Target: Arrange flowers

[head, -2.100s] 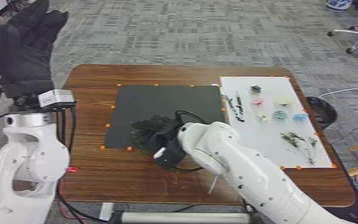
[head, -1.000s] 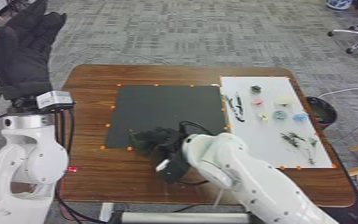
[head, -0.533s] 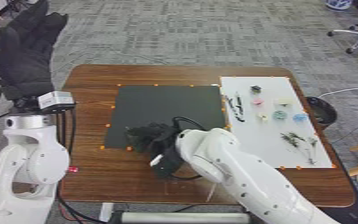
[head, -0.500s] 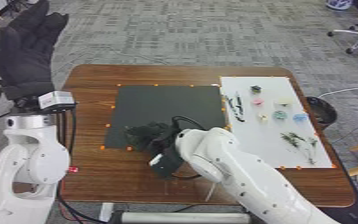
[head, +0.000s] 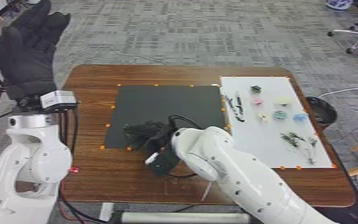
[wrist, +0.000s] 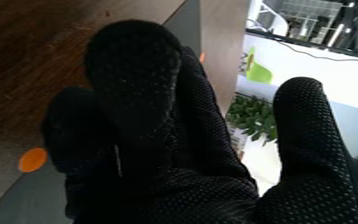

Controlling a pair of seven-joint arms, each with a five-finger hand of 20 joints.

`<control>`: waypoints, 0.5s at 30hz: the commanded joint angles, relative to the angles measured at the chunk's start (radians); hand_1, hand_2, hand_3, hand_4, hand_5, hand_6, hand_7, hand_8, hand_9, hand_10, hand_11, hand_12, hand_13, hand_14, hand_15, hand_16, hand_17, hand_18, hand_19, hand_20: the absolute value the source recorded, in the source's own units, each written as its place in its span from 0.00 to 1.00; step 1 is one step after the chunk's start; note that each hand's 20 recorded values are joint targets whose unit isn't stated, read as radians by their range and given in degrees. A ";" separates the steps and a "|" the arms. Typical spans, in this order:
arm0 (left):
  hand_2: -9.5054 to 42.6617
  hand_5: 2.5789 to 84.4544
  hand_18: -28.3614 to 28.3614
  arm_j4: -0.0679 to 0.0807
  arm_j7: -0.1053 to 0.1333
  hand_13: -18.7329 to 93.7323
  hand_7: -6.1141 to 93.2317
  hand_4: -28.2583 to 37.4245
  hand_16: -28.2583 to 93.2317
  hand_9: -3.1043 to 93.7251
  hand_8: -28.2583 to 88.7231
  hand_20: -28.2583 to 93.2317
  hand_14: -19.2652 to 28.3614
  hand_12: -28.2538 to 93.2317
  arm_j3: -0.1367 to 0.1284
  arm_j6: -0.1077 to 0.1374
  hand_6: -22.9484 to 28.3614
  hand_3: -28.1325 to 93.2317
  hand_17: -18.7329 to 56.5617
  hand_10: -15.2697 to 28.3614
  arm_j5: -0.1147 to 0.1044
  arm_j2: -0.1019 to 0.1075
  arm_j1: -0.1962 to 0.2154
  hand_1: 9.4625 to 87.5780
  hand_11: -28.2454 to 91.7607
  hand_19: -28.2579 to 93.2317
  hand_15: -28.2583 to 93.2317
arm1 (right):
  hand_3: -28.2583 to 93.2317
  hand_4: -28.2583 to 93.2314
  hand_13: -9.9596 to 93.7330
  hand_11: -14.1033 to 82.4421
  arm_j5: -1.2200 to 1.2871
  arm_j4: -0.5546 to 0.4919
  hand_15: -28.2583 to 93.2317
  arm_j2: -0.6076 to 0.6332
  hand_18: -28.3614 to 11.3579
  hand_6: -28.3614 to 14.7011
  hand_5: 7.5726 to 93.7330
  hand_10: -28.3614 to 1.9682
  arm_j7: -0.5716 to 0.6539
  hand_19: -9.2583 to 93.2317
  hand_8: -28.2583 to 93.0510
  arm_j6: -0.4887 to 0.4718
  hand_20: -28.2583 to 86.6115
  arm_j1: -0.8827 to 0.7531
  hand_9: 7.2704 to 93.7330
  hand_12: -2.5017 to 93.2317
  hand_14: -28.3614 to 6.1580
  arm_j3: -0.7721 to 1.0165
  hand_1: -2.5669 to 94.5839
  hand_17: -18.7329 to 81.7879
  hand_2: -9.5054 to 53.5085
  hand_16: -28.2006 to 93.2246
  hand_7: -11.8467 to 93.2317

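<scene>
- Carrying everything: brown worktop (head: 87,115), with black mat (head: 168,106) in the middle and white sheet (head: 254,137) on the right, flower parts lying on the sheet.
- Left robot hand (head: 24,70): raised off the worktop's left side, fingers extended, nothing in it.
- Right robot hand (head: 143,136): low at the mat's near edge, well apart from the flowers. Fingers mostly straight, thumb spread away, so fairly wide open; no hold on anything visible.
- Leafy sprigs (head: 293,137): near part of sheet, thin stems. Probably very light, springy, bendy. Pinch low on the stem, thumb against fingertips; a grip on the leaves would likely crush or drag them.
- Slim dark tools (head: 239,108): sheet's left edge, too small to name. Likely stiff, maybe slick; take mid-length.
- Flower heads: cream flower (head: 283,101), teal flower (head: 279,115), blue flower (head: 300,117), dark green one (head: 255,89), pink flower (head: 257,101). Probably soft, near weightless, easily squashed or nudged. Pinch lightly from the sides at the base.
- Yellow flower (head: 263,117): looks smallest, easiest to fumble with thick glove tips. Approach straight down, avoid brushing neighbours.
</scene>
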 commanded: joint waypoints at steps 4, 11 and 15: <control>0.09 0.60 0.70 -0.007 0.002 0.51 0.21 0.00 0.25 0.55 0.19 0.40 0.75 0.36 -0.021 0.007 0.49 0.82 0.37 0.67 -0.003 -0.007 0.010 0.12 0.42 0.29 0.39 | 0.59 0.17 0.99 0.22 -0.011 0.028 0.63 -0.018 0.25 0.49 0.60 0.40 -0.133 1.00 0.19 -0.023 0.66 0.099 0.59 0.11 0.62 -0.019 0.28 0.77 0.39 0.48 0.17; 0.09 0.60 0.70 -0.003 -0.012 0.51 0.21 0.00 0.25 0.55 0.19 0.40 0.75 0.36 -0.029 0.004 0.49 0.82 0.36 0.67 -0.002 -0.013 0.025 0.12 0.42 0.29 0.39 | 0.64 0.17 0.98 0.21 -0.063 0.038 0.64 -0.022 0.25 0.50 0.57 0.45 -0.190 1.00 0.19 -0.109 0.67 0.091 0.56 0.10 0.62 -0.005 0.28 0.76 0.38 0.48 0.17; 0.10 0.60 0.70 0.000 -0.015 0.51 0.21 0.00 0.25 0.55 0.19 0.40 0.75 0.36 -0.047 0.023 0.49 0.82 0.37 0.67 -0.001 -0.008 0.045 0.12 0.42 0.29 0.39 | 0.64 0.16 0.98 0.21 -0.035 0.035 0.64 -0.009 0.25 0.50 0.56 0.46 -0.207 1.00 0.19 -0.128 0.67 0.078 0.55 0.10 0.62 -0.008 0.28 0.75 0.39 0.48 0.17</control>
